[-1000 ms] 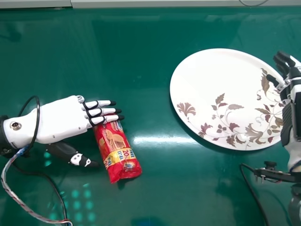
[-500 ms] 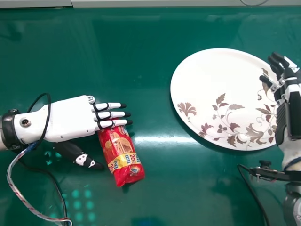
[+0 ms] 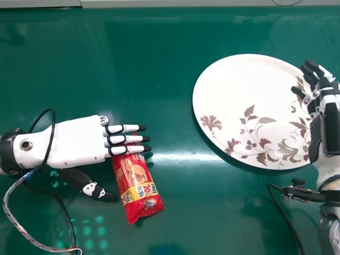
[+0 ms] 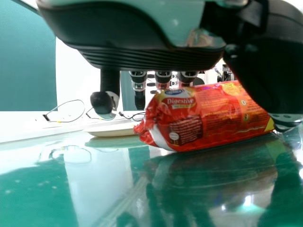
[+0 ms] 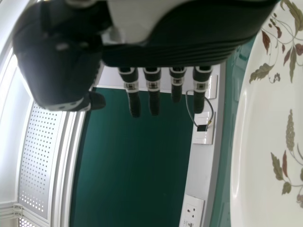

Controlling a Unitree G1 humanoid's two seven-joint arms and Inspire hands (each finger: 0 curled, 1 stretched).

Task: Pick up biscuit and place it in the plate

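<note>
On the desk (image 3: 175,212), the plate (image 3: 234,85) lies at two o'clock from the biscuit packet (image 3: 135,183), the relaxed right hand (image 3: 332,106) by the plate's three-o'clock rim. The left hand (image 3: 79,141), straight-fingered, gripping nothing, seems to be lining up the grasp; next it should close round the packet, whose long axis runs eleven-thirty to five-thirty.

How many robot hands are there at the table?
2. The left hand is by the biscuit packet, its straight fingers over the packet's far end; the right hand is at the right edge of the plate.
</note>
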